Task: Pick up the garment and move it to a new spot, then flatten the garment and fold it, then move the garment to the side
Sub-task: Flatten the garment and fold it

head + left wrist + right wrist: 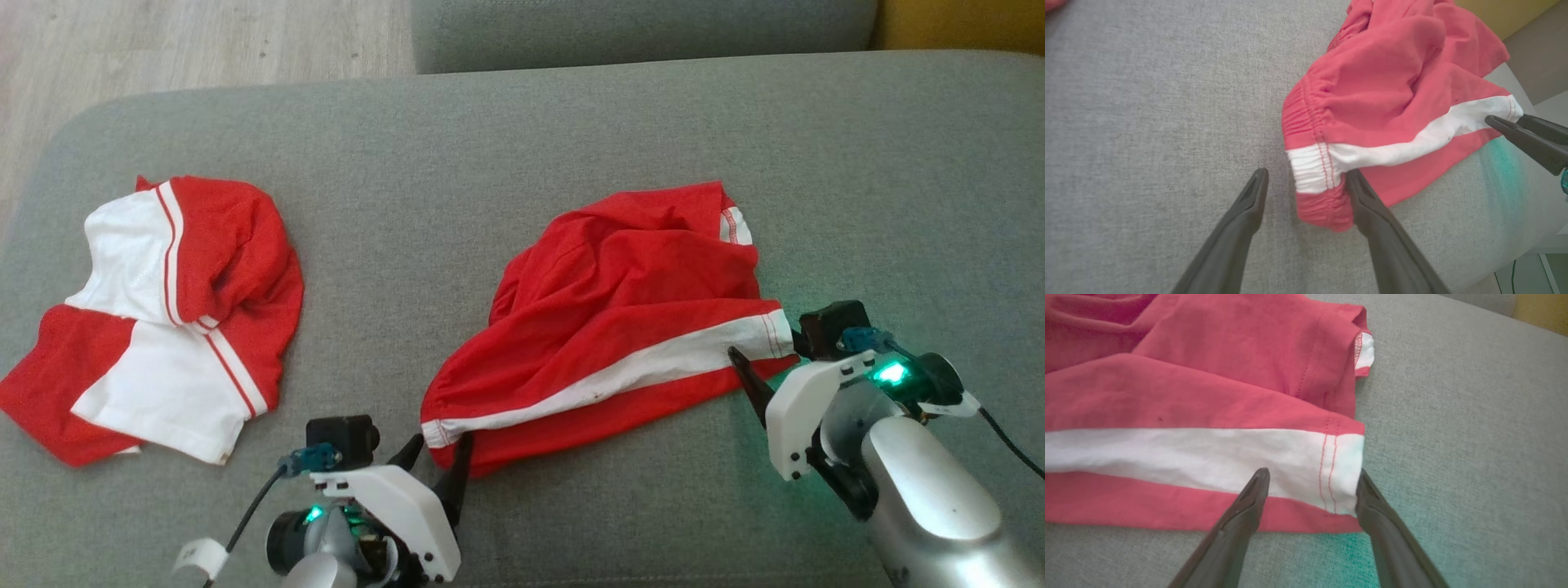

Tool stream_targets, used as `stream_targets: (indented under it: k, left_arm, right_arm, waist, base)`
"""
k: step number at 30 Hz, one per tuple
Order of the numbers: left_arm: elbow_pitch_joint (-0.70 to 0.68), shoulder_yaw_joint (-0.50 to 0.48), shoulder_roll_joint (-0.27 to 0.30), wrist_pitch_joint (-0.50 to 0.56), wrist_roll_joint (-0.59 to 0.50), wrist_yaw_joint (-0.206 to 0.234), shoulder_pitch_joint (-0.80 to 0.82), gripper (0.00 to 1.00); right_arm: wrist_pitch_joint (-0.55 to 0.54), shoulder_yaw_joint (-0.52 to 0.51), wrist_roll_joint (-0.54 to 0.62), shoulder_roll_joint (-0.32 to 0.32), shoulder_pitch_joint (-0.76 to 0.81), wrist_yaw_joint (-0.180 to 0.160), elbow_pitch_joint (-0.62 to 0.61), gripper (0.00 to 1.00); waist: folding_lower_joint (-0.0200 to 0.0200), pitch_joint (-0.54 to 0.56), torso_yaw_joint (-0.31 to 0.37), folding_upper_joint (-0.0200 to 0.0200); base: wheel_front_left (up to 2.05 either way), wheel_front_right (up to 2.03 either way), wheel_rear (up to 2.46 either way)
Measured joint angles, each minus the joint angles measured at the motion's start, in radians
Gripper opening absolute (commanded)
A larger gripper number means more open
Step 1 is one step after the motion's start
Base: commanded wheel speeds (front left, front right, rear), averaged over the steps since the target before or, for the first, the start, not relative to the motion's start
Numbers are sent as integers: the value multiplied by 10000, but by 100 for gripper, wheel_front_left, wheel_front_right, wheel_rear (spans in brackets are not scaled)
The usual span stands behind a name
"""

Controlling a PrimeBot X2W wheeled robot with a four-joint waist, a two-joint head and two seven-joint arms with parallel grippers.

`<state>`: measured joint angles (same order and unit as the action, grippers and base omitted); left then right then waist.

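Red shorts (629, 310) with a white side stripe (1208, 457) lie crumpled mid-cushion on the grey sofa (490, 139). I see my left gripper (1306, 173) with jaws apart around the elastic waistband corner, and my right gripper (1311, 473) spread likewise at the stripe's hem. Another red-and-white garment (163, 310) lies well to the left. The print on the cable tag (200, 558) is too small to read.

My 2 arms reach forward, low and apart: left gripper (442, 447) and right gripper (763, 349) both hold jaws spread wide, dark fingers (1372, 220) angled ahead, right wrist glowing green.
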<state>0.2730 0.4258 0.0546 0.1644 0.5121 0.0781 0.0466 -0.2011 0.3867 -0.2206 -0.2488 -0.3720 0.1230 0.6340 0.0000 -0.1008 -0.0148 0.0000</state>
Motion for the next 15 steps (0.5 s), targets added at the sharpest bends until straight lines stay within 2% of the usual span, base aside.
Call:
stream_targets:
  k: [3,5,6,7,8,9,10,11,12,13,15]
  left_arm:
    - [81,36,-2,-38,17,0,35,100]
    - [161,48,-2,-100,117,0,59,100]
    - [194,50,-2,-125,167,-2,81,100]
    - [219,63,0,-125,211,-25,108,100]
    - [240,84,0,-125,219,-92,136,100]
    - [255,107,-6,-128,222,-113,178,93]
    - [270,109,-8,-182,280,-171,217,61]
    - [290,113,-8,-184,336,-188,244,37]
    - [305,111,-8,-253,382,-238,254,6]
    - [309,115,-10,-328,380,-263,254,0]
    - [318,132,-12,-351,380,-320,263,0]
  right_arm:
    - [38,69,-2,0,-92,0,54,100]
    - [104,130,-73,0,-97,0,82,91]
    - [104,169,-84,0,-97,0,102,91]
    - [104,205,-84,0,-97,0,115,83]
    - [104,247,-96,0,-97,0,127,70]
    - [105,295,-140,0,-98,0,134,47]
    - [109,349,-203,0,-100,0,136,27]
    - [142,407,-261,0,-101,0,140,0]
    - [178,472,-307,0,-105,0,142,0]
    - [178,520,-370,0,-110,0,140,0]
    - [199,537,-493,-2,-126,0,100,0]
  waist:
    - [0,6,19,0]
    - [0,-3,37,0]
    - [0,-8,45,0]
    - [0,-11,54,0]
    - [0,-15,61,0]
    - [0,-21,68,0]
    - [0,-22,79,0]
    - [0,-18,91,0]
    - [0,-17,104,0]
    - [0,-16,118,0]
    - [0,-6,144,0]
  base:
    - [0,0,0]
    - [0,0,0]
    - [0,0,0]
    - [0,0,0]
    - [0,0,0]
    - [0,0,0]
    - [0,0,0]
    - [0,0,0]
    - [0,0,0]
    - [0,0,0]
    - [0,0,0]
